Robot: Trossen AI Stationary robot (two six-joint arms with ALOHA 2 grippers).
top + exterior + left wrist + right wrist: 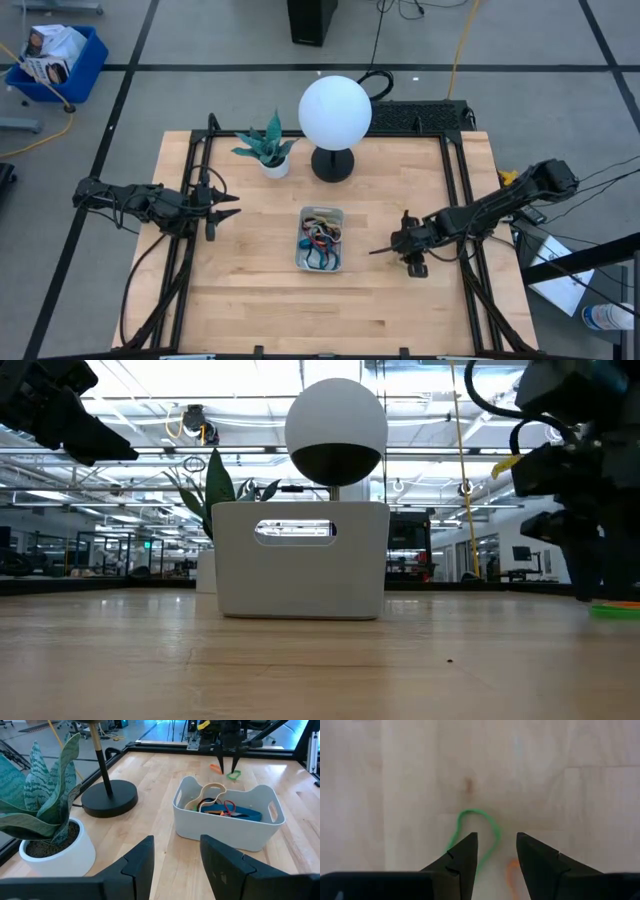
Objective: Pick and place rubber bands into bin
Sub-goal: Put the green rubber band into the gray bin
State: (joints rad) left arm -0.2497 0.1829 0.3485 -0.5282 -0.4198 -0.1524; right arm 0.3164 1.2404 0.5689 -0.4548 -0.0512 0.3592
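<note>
The bin (301, 243) stands in the middle of the table and holds several rubber bands (321, 238) in tan, red, blue and black; they also show in the left wrist view (220, 806). A green rubber band (472, 827) and an orange one (512, 871) lie flat on the wood to the bin's right. My right gripper (496, 851) points down just over them, open, with its fingers on either side of the green band's near part. From the left wrist view it shows over both bands (228, 766). My left gripper (232, 205) waits open and empty to the bin's left.
A white globe lamp (335, 112) on a black base and a potted plant (268, 148) stand at the table's far side, behind the bin. Black frame rails (195, 170) run along the table's left and right sides. A blue crate (55, 60) sits on the floor, off the table.
</note>
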